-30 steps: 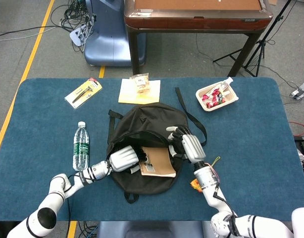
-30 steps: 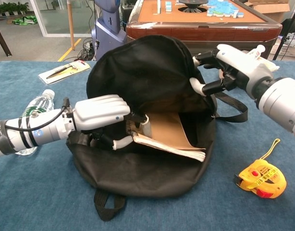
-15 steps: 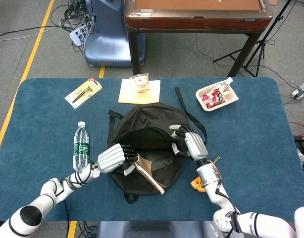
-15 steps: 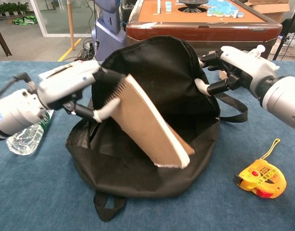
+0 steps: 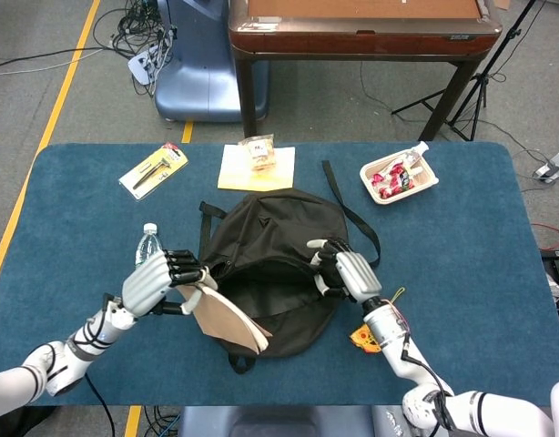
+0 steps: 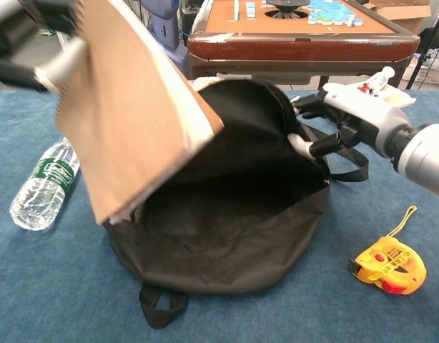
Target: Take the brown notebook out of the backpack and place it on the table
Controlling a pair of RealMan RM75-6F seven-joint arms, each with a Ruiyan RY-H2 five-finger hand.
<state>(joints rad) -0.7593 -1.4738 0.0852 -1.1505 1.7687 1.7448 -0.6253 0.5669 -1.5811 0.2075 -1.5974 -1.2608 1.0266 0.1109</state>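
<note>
The brown notebook [image 5: 229,320] [image 6: 126,121] is out of the black backpack [image 5: 270,232] [image 6: 227,236] and hangs tilted in the air above the bag's left edge. My left hand [image 5: 157,278] [image 6: 33,36] grips it by its upper edge; in the chest view the hand is blurred at the top left corner. My right hand [image 5: 345,270] [image 6: 352,114] holds the right rim of the backpack's opening. The bag lies on the blue table [image 5: 462,273] with its mouth gaping, and its inside looks dark.
A water bottle [image 5: 147,246] [image 6: 44,187] lies left of the bag, just behind my left hand. A yellow tape measure [image 5: 361,339] [image 6: 387,268] sits right of the bag. Further back are a snack tray [image 5: 398,177], a yellow sheet [image 5: 257,167] and a packaged tool [image 5: 154,170].
My left hand has pulled the notebook up and leftward, clear of the backpack's opening. The bag has sagged lower. My right hand stays on the rim.
</note>
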